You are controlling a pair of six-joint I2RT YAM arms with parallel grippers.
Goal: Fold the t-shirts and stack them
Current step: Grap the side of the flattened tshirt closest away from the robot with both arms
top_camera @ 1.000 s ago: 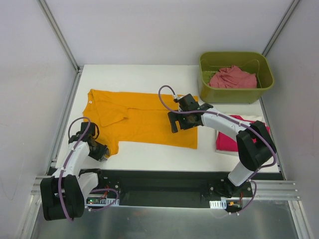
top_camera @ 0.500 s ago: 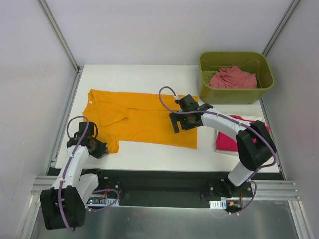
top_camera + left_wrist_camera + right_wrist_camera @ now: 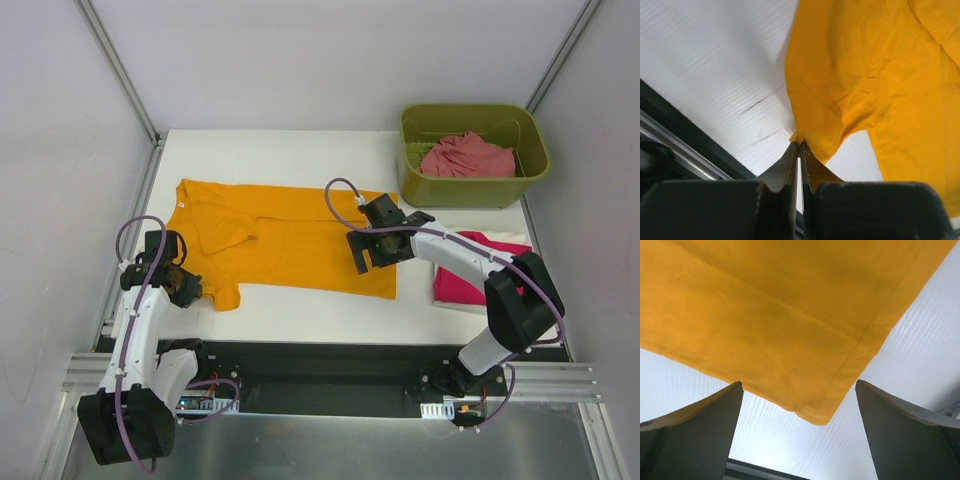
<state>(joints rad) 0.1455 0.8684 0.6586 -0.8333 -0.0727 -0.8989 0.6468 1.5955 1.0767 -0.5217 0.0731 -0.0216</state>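
The orange-yellow collared t-shirt [image 3: 290,235] lies spread flat on the white table [image 3: 300,150]. My left gripper [image 3: 192,291] is shut on the hem of its near left sleeve, seen in the left wrist view [image 3: 800,143] with the orange-yellow t-shirt [image 3: 865,75] bunching up from the jaws. My right gripper [image 3: 372,256] hovers open over the shirt's near right corner; in the right wrist view [image 3: 799,385] that corner [image 3: 820,415] lies between the spread fingers, untouched. The magenta t-shirt [image 3: 480,270] lies folded at the right. The salmon-pink t-shirt [image 3: 465,157] is crumpled in the bin.
The olive-green bin [image 3: 475,190] stands at the back right corner. The black front rail [image 3: 320,360] runs along the table's near edge. White walls and metal frame posts close in the left and right sides.
My left arm has swung left and back, having closed on the sleeve. My right gripper has shifted slightly right and nearer, toward the shirt's near right corner.
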